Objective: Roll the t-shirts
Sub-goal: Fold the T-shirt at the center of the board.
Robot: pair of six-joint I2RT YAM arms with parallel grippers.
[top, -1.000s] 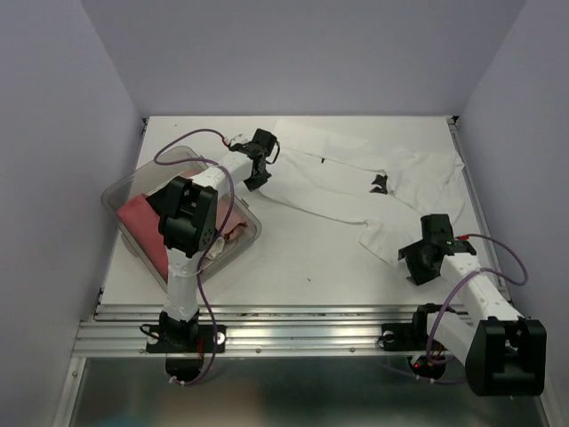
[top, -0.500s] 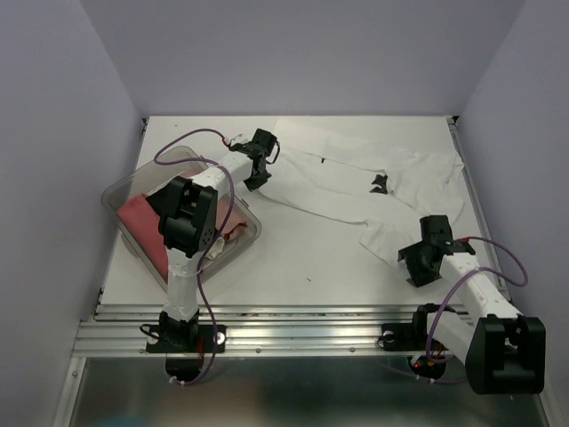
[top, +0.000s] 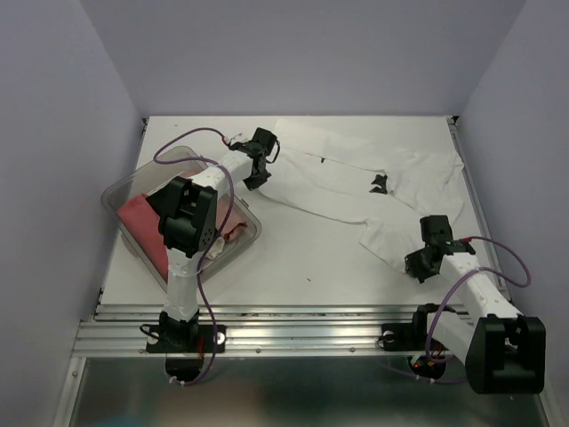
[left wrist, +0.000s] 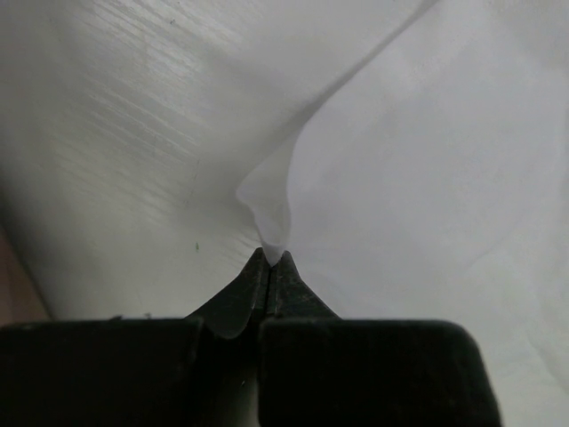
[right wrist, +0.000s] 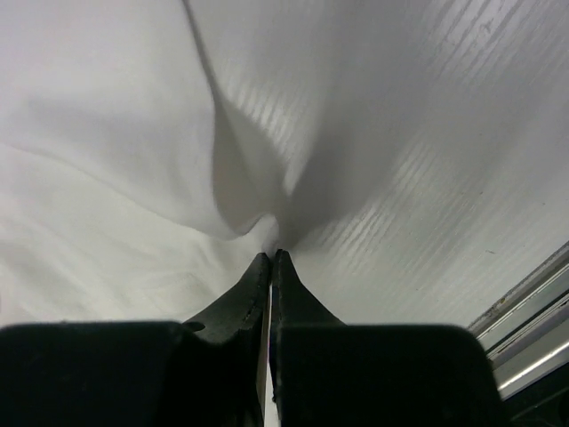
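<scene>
The white t-shirt (top: 342, 182) lies rumpled across the far right part of the table (top: 302, 258). It is thin, soft cloth, spread in shallow folds, with a small dark neck label (top: 380, 183) near its middle. The left gripper (left wrist: 269, 259) is clamped on the shirt's left edge. Its black tapered fingertips meet on a small peak of fabric, which rises in a smooth, pale ridge. The right gripper (right wrist: 270, 258) is pinched on the shirt's near edge, close to the table's right side, and the cloth puckers into a shadowed crease at its tips. The tabletop shows fine parallel ribbing in both wrist views. At the left sits a clear plastic tub (top: 120, 189), tilted askew, with a salmon-pink t-shirt (top: 142, 218) inside it.
</scene>
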